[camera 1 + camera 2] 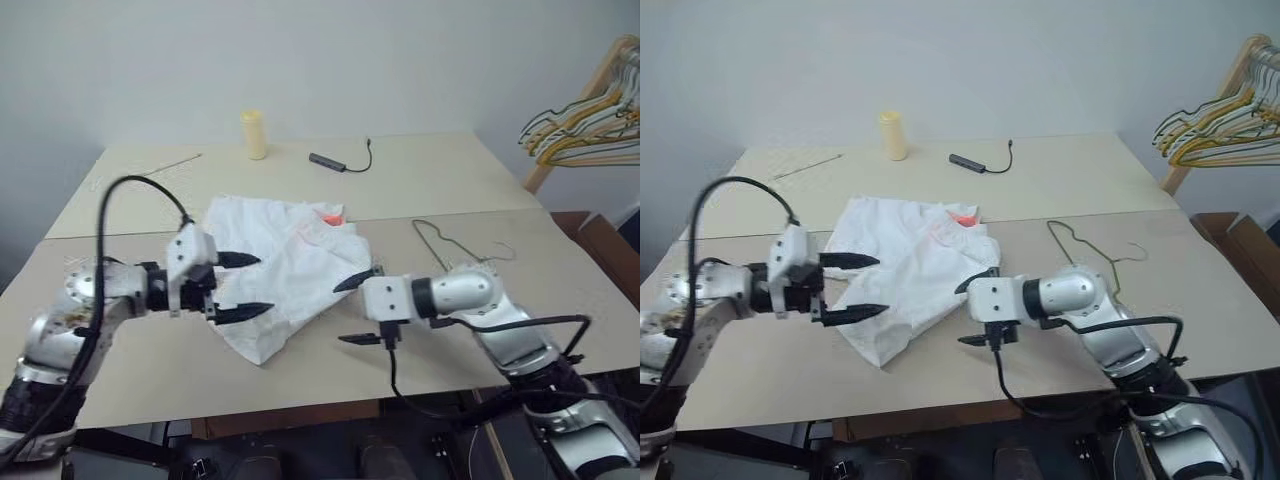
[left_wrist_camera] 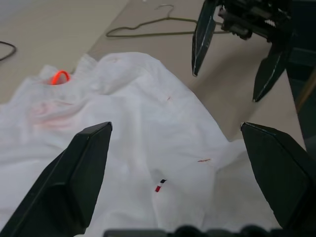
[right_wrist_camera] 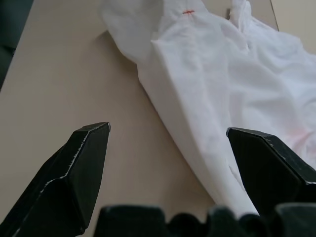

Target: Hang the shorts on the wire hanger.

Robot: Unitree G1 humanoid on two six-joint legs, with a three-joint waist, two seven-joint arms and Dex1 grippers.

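occluded: wire hanger (image 1: pixel 455 245) lower part behind right arm | cropped: coloured hangers (image 1: pixel 590 120) at frame edge | tiny: shorts (image 2: pixel 148 143) marks unreadable

Soft, even light, no glare, no hard shadows.
Head views look hazy, the hanger rack (image 1: pixel 590 110) at upper right soft; near fingertips (image 2: pixel 74 182) in the wrist views blur.

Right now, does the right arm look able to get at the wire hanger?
Probably yes. The wire hanger lies flat on the table, apart from the shorts, just beyond the right arm, with nothing lying on it. The right pincer is open but points toward the shorts, so it would need turning back.
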